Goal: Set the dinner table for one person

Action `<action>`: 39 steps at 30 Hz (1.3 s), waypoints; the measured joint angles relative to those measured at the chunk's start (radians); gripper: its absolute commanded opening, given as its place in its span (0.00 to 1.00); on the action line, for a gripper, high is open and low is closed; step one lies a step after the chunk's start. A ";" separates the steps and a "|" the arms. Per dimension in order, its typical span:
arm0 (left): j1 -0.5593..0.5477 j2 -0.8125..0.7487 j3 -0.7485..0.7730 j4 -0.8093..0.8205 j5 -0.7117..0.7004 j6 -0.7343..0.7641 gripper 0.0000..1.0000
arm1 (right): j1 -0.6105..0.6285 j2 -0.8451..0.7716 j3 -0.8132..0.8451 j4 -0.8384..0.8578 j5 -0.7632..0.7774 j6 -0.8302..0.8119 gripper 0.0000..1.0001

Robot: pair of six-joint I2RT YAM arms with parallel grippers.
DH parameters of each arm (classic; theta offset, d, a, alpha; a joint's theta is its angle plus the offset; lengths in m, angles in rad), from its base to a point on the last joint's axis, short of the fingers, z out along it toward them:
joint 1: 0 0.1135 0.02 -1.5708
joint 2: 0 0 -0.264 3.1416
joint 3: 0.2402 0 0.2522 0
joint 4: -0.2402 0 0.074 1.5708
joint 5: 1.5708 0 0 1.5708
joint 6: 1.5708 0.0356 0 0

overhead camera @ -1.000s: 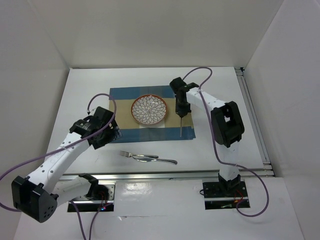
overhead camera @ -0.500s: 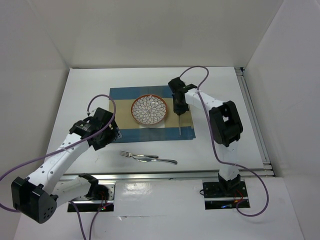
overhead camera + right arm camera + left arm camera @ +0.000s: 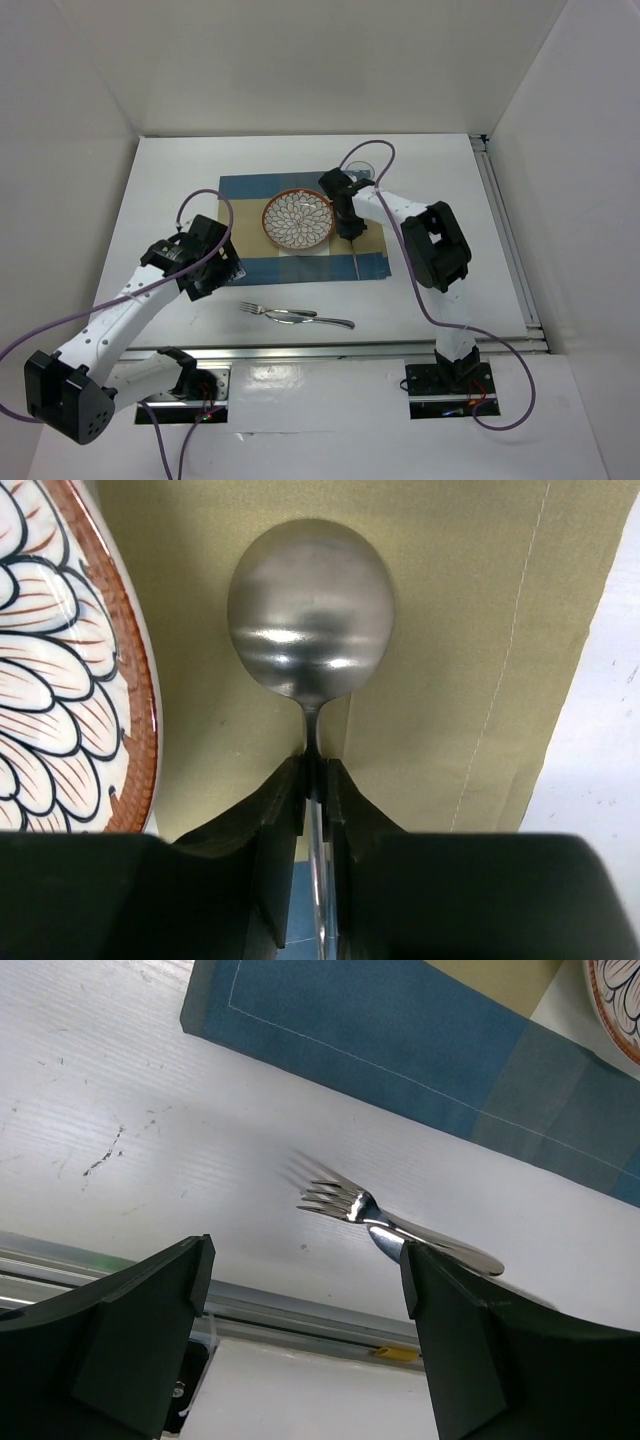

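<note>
near the front rail, a fork (image 3: pixel 345 1203) lies on the white dinner table (image 3: pixel 170 180), just short of the blue-and-tan placemat (image 3: pixel 240 190). the left gripper (image 3: pixel 305 1250) hangs over it, jaws wide apart and holding nothing. farther back, the right gripper (image 3: pixel 315 770) is clamped on the neck of a spoon (image 3: pixel 310 600), whose bowl sits over the placemat's tan band, just beside the patterned plate (image 3: pixel 298 220) at the placemat's middle.

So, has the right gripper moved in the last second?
Yes. In the top view the right gripper, shut on the spoon, has shifted left, closer to the plate, which has stayed put.
</note>
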 measured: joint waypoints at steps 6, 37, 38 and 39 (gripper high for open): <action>0.000 0.000 0.000 0.003 0.006 0.021 0.94 | -0.014 -0.002 0.000 -0.002 0.002 0.039 0.49; -0.007 -0.001 -0.019 -0.006 -0.032 0.015 0.92 | 0.582 -0.414 -0.479 0.148 -0.056 -0.122 0.66; -0.007 -0.001 -0.019 -0.006 -0.032 0.014 0.92 | 0.583 -0.402 -0.483 0.151 -0.061 -0.127 0.65; -0.007 -0.001 -0.019 -0.006 -0.031 0.012 0.92 | 0.583 -0.395 -0.489 0.155 -0.068 -0.134 0.61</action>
